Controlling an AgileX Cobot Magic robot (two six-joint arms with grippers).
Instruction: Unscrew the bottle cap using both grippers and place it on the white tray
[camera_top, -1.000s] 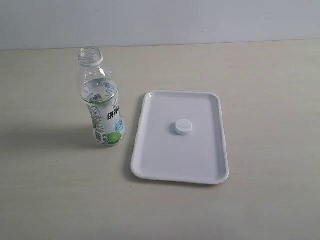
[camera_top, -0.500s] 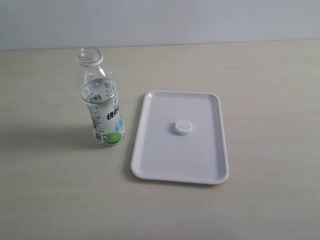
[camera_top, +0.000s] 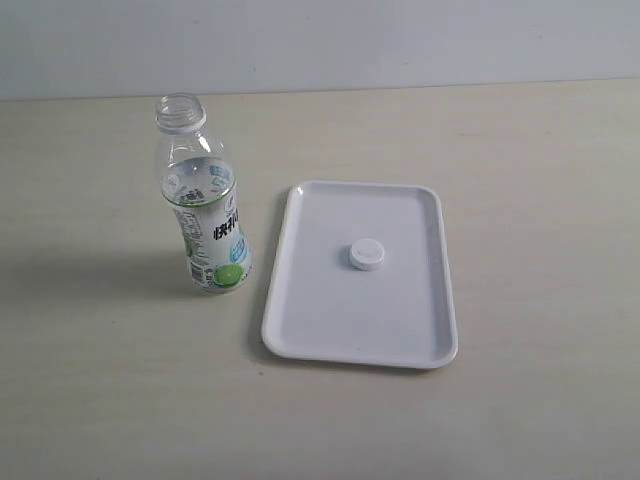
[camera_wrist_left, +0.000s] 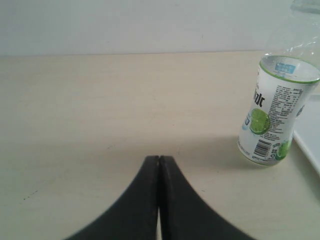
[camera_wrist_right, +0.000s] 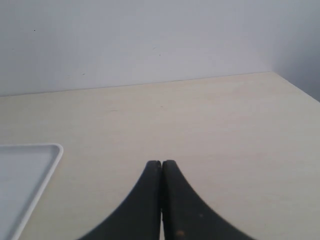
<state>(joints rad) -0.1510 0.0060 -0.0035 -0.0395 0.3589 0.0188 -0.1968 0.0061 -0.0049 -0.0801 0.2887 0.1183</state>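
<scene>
Both tools are sitting pinched together, left tool (camera_wrist_left: 159, 159) near the uncapped bottle (camera_top: 205, 215), right tool (camera_wrist_right: 161, 162) near the white tray (camera_top: 310, 322), while the bottle cap (camera_top: 366, 254) is lying mid-tray, so placing is looking done and any pullback should be steering wide of the bottle.

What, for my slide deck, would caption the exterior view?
The bottle cap lies on the white tray; the uncapped bottle stands upright beside the tray.

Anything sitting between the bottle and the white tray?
Nothing. In the exterior view only a bare strip of table separates the bottle from the white tray.
</scene>
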